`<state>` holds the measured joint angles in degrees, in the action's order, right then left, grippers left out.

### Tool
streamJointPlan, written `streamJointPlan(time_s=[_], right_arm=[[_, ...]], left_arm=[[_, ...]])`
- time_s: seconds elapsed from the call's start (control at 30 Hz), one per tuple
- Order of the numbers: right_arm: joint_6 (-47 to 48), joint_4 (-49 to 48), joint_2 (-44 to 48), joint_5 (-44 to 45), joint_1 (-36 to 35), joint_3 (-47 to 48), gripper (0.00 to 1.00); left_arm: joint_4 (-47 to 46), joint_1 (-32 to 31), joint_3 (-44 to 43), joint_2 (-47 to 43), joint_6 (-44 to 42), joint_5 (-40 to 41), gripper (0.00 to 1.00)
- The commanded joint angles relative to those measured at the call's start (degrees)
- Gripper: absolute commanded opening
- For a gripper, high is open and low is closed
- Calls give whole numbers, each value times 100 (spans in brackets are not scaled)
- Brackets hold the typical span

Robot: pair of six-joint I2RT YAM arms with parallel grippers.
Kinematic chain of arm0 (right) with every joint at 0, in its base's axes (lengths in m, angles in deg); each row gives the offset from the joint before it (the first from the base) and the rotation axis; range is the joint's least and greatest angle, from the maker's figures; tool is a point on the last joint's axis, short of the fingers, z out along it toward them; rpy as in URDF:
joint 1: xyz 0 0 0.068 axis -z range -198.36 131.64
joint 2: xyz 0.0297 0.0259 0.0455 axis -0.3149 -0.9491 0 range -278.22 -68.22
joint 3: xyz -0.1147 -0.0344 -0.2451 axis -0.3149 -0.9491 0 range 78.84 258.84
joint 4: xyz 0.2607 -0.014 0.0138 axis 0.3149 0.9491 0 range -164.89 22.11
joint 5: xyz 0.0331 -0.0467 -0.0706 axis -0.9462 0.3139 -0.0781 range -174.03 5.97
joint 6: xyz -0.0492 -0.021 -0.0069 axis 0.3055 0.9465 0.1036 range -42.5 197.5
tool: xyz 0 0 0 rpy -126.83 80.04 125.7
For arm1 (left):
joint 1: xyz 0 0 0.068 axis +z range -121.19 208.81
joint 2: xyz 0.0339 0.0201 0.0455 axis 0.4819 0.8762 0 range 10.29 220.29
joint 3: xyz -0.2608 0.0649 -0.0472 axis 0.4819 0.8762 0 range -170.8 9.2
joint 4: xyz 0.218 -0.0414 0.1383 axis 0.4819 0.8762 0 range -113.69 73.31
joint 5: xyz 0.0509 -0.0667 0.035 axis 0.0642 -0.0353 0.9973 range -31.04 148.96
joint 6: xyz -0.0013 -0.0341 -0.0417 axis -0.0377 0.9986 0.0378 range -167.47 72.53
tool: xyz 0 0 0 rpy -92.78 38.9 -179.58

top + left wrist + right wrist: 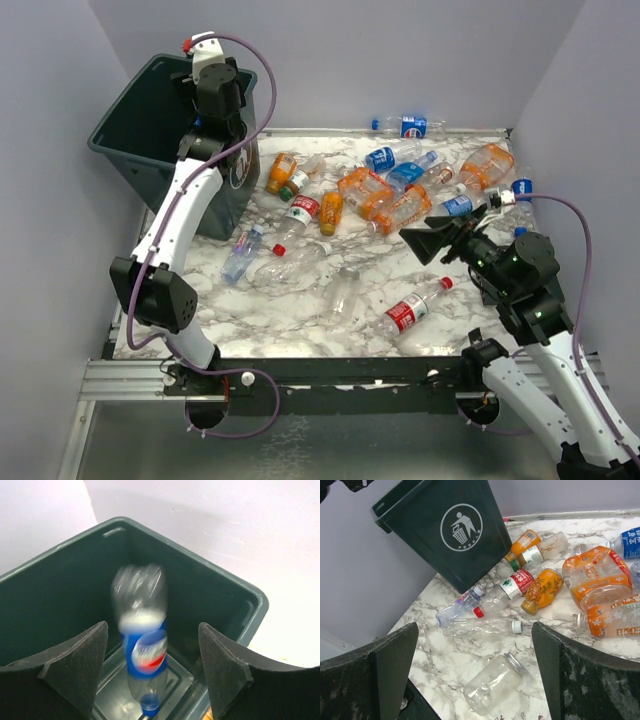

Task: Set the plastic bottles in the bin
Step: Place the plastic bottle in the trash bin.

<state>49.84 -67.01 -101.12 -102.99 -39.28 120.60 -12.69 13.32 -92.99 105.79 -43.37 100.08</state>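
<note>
My left gripper [215, 88] hangs over the dark green bin [130, 150] at the back left, jaws open. Between its pads [80, 665] a blue-labelled plastic bottle [142, 650] shows blurred, cap down, free of both fingers, inside the bin [60, 595]. Several more plastic bottles lie on the marble table: orange ones [365, 190], blue-labelled ones [385, 157] and two red-labelled ones [410, 310]. My right gripper [440, 235] stands open above the table's right side. In its wrist view a clear white-capped bottle [480, 626] and a clear jar [492, 682] lie below the open right gripper [475, 630].
The bin [445, 540] leans at the table's back-left corner, its white logo facing the bottles. Purple-grey walls close in the back and both sides. One blue-labelled bottle [405, 126] lies against the back wall. A metal rail [330, 375] runs along the near edge.
</note>
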Motion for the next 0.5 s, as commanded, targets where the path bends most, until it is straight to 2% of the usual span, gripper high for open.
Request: streamJointPlan(time_s=[0.0,0.17,0.3,0.47], right_arm=[[123,144,-83,84,15,249,100],[97,144,-190,64,14,304,100],[24,123,-366,54,10,304,100],[-115,346,-760,380,14,203,99]], left_arm=[[171,-121,-355,-435,118,-292,76],[179,-731,-542,-764,-188,-116,81],[187,-1768,-529,-1036,-688,-33,83],[301,-3051,641,-1534,-880,-835,84]])
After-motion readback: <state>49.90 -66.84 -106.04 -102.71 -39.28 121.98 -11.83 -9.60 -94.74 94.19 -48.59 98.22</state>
